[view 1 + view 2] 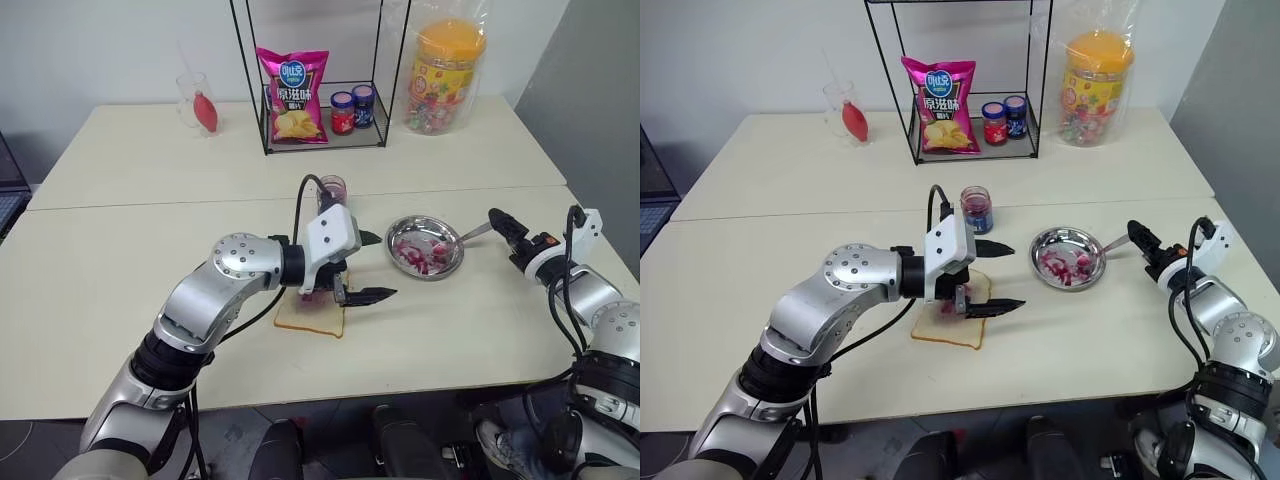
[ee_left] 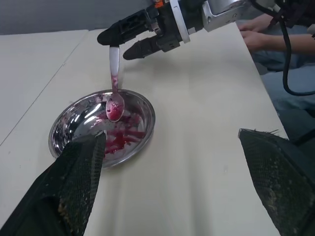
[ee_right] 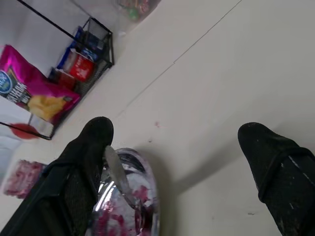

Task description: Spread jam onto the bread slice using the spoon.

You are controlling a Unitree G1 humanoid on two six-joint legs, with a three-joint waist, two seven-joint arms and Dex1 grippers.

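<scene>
The right gripper (image 2: pixel 129 42) sits at the right rim of the steel dish (image 1: pixel 400 262), fingers wide apart — and the spoon (image 2: pixel 115 83) leans against one of them, handle up by that fingertip, red bowl down in the dish among the smears. It looks let go of, propped, not pinched. The bread (image 1: pixel 962 332) lies on the other side of the dish, a purple patch of jam (image 1: pixel 946 308) at its middle, and the left gripper (image 1: pixel 992 278) hangs right over it, fingers spread wide too, holding nothing. The jam jar (image 1: pixel 977 208) stands just behind the bread.

So the step, as I read it, is parking the spoon in the dish. To do it well, draw the right gripper straight back from the dish rim, slowly, so the finger the handle rests on does not drag or flip it — a sticky spoon may cling. Leave the bowl inside the dish so no jam touches the table
</scene>
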